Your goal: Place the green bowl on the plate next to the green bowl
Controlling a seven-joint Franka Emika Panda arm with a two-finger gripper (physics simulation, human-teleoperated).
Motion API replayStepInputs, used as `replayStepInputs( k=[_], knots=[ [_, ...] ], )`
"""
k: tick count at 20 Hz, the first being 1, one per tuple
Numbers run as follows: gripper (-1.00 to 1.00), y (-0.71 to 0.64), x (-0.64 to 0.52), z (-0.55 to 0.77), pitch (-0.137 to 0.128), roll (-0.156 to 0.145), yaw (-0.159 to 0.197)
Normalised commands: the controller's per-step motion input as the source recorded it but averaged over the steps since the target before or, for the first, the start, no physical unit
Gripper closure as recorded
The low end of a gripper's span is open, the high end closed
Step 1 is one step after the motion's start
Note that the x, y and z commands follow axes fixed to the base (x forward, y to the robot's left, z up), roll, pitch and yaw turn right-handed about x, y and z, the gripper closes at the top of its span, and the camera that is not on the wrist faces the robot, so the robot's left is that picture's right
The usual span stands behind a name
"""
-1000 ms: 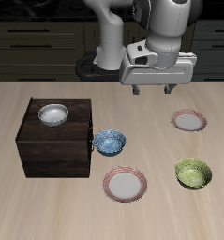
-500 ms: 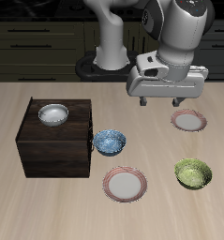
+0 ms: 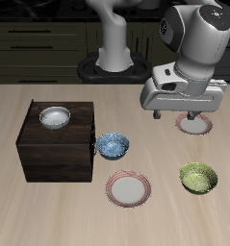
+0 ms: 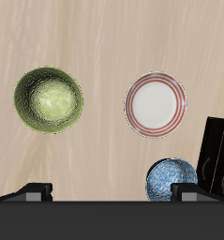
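The green bowl [image 3: 198, 178] [image 4: 49, 98] sits upright on the table toward the front right. The plate [image 3: 127, 187] [image 4: 156, 104], red-rimmed with a pale centre, lies beside it at about the same depth and holds nothing. My gripper [image 3: 174, 115] [image 4: 112, 189] hangs open well above the table, farther back than the bowl, with nothing between its fingers. In the wrist view both the bowl and the plate lie below and ahead of the fingertips [image 4: 34, 190].
A second red-rimmed plate [image 3: 195, 124] lies under the gripper, partly hidden by it. A blue speckled bowl [image 3: 113, 145] [image 4: 171, 178] sits next to a dark wooden box [image 3: 57, 149] with a white-grey bowl [image 3: 55, 117] on top.
The gripper has moved forward, down and to the right from the back of the table. It stays open. Bowls and plates have not moved.
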Motion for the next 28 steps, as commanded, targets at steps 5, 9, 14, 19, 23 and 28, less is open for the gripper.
replayStepInputs(
  k=[5, 9, 14, 19, 23, 28],
  knots=[
    [-1.00, 0.21, 0.24, 0.01, -0.018, -0.010, 0.007],
    [-1.00, 0.19, 0.29, -0.06, -0.012, 0.013, 0.020],
    [-1.00, 0.14, 0.24, 0.07, -0.027, 0.042, -0.013],
    [-1.00, 0.08, 0.19, 0.06, -0.008, 0.035, -0.020],
    [-1.00, -0.02, 0.10, -0.07, 0.023, -0.004, -0.019],
    [-1.00, 0.04, 0.04, -0.05, -0.019, 0.047, -0.003]
  ],
)
